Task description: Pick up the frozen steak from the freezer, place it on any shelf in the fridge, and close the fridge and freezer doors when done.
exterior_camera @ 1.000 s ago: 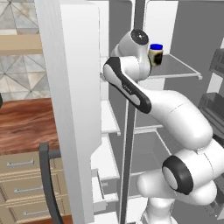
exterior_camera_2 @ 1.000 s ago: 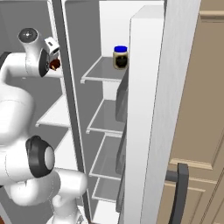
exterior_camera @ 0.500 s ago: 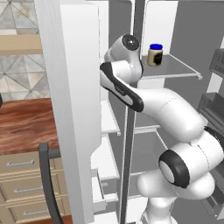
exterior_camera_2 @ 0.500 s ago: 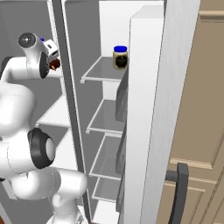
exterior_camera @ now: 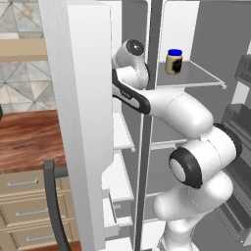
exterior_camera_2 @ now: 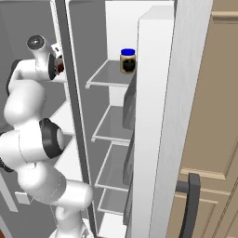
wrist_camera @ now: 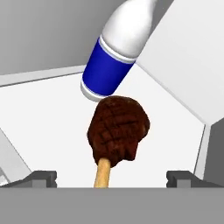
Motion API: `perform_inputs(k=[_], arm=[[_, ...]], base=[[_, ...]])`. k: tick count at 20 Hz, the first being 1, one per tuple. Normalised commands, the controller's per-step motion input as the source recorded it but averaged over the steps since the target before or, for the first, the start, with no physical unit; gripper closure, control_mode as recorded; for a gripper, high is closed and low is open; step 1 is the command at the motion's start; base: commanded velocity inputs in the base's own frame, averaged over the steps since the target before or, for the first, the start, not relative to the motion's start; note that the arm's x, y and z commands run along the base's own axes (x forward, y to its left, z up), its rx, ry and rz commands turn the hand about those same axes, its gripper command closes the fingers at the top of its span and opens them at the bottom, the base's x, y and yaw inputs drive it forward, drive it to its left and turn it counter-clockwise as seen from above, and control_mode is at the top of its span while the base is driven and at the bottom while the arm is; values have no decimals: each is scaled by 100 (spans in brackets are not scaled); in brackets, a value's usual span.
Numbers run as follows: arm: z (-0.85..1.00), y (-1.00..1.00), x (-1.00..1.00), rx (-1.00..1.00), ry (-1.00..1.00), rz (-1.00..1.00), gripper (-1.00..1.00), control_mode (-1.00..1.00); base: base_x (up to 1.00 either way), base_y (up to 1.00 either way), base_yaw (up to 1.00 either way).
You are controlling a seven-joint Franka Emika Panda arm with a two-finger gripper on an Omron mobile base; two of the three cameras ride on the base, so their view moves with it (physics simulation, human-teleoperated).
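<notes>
The frozen steak (wrist_camera: 118,129), a dark brown cut with a pale bone, lies on a white freezer shelf (wrist_camera: 39,127) in the hand view. Its bone end points toward me. My gripper (wrist_camera: 111,177) is open, with its two dark fingertips spread wide on either side of the bone and not touching it. In the right base view a bit of the brown steak (exterior_camera_2: 59,69) shows by my hand inside the freezer. The freezer door (exterior_camera: 83,122) and the fridge door (exterior_camera_2: 158,116) both stand open.
A white bottle with a blue label (wrist_camera: 116,52) lies just behind the steak. A blue-lidded jar (exterior_camera: 173,61) stands on the fridge's top shelf (exterior_camera_2: 107,76), with more bare shelves below. Wooden drawers (exterior_camera: 24,196) sit to the left.
My arm has swung left, carrying the hand from the divider's edge deeper into the freezer compartment.
</notes>
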Motion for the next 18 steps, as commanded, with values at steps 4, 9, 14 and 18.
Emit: perform_inputs(k=[4, 9, 14, 18], arm=[[-28, 18, 58, 0, 13, 0, -100, -100], [-32, 19, 40, 0, 15, 0, -100, -100], [-33, 4, 23, 0, 10, 0, -100, -100], [-49, 0, 5, 0, 5, 0, 100, -100]], base=[[0, 0, 0], [0, 0, 0], [0, 0, 0], [0, 0, 0]])
